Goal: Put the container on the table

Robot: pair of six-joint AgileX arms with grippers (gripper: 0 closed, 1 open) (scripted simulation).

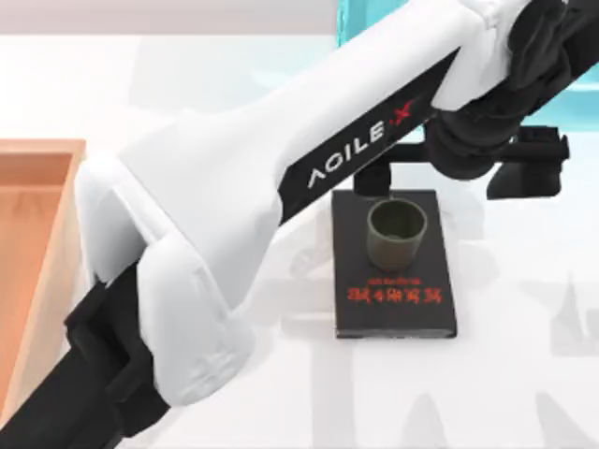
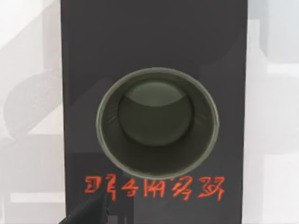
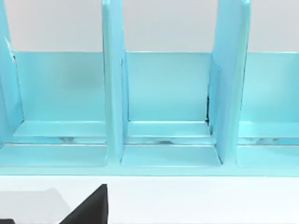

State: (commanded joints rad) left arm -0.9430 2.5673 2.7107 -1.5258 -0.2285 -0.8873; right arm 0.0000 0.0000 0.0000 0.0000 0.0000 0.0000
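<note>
The small olive-green matte cylindrical cup [image 1: 397, 232] stands upright, mouth up, on the flat black book with red lettering [image 1: 395, 313], which lies on the white worktop [image 1: 524, 374]; the cup sits on the book's half away from the lettering, not yet on the worktop itself. The left gripper [image 1: 447, 176], at the end of the white AgileX arm reaching in from the top view's left, hangs above the book's far edge, just beyond the cup and higher than its rim; whether its fingers are parted or closed cannot be told, though the cup stands free of them. The left wrist view looks straight down into the cup's mouth [image 2: 157, 122], so the cup's upright axis lies almost directly beneath the gripper, a short way toward the lettering; a descent and a small shift that way would likely bring the fingers about its wall. The left arm is plainly the nearer; the right arm waits apart, its camera facing the turquoise partitioned shelf [image 3: 168, 93]. A light wooden tray [image 1: 37, 243] sits far out to the left.
</note>
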